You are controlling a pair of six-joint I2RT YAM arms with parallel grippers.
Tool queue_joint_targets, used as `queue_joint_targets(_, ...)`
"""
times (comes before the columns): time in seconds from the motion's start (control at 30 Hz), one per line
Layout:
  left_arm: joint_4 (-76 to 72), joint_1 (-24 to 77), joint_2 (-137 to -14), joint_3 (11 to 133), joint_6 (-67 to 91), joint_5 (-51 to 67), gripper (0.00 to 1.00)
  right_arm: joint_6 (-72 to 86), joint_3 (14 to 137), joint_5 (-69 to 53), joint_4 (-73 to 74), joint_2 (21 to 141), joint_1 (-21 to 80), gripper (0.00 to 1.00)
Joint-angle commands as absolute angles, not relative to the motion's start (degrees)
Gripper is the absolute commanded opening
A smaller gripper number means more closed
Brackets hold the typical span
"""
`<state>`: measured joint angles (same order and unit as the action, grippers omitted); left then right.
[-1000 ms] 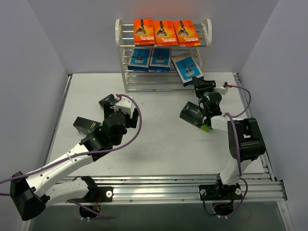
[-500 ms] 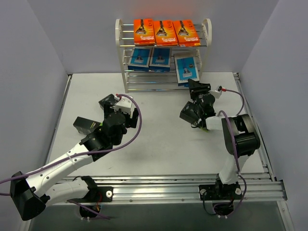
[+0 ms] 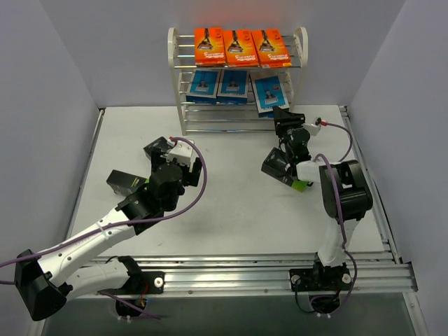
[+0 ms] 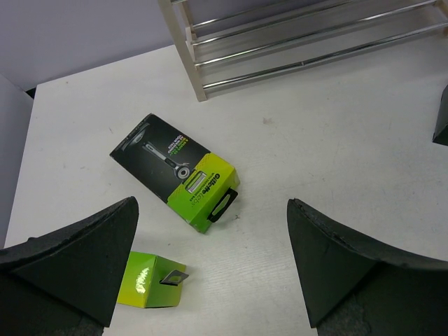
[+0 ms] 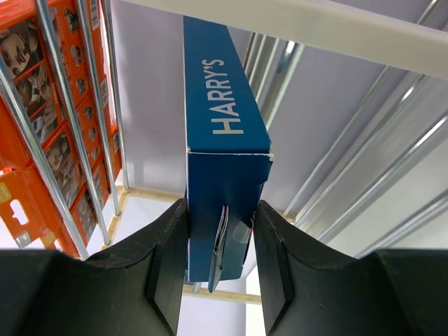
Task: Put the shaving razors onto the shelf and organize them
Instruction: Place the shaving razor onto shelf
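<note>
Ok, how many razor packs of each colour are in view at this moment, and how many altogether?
Orange packs: 3
Blue packs: 3
Black-and-green boxes: 3
Total: 9

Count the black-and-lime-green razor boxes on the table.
3: leftmost box mid-left, second box beyond it toward the white rod shelf, third box right of centre. No others visible.

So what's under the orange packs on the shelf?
Three blue packs on the middle tier, the rightmost gripped by the right fingers. Anything behind them is covered.
</note>
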<state>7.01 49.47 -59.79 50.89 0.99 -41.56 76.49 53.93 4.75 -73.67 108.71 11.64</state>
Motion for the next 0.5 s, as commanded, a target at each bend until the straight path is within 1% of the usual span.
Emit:
queue_joint_targets(0.0,4.40,49.75,-59.33,51.33,0.62,-42.19,0.96,76.11,58.88,6.42,-87.63,108.63,12.30,0.00)
queue_joint_targets(0.13,4.48,49.75,-59.24,51.33,0.53,-42.10,0.96,76.20,61.08,6.07,-86.49,109.42,12.48,0.01)
queue_joint_targets(0.23,4.39,49.66,-59.24,51.24,0.44,-42.28,0.96,76.38,62.05,5.80,-85.70,110.04,12.48,0.07)
queue_joint_targets(0.27,4.39,49.66,-59.24,51.33,0.44,-42.28,0.96,76.46,62.49,5.63,-85.69,110.39,12.48,0.13)
queue_joint_targets(0.37,4.31,49.66,-59.24,51.24,0.35,-42.28,0.96,76.55,63.28,5.36,-84.91,110.74,12.57,0.21)
queue_joint_targets(0.47,4.22,49.66,-59.24,51.24,0.26,-42.36,0.96,76.55,64.07,4.83,-84.11,111.18,12.48,0.22)
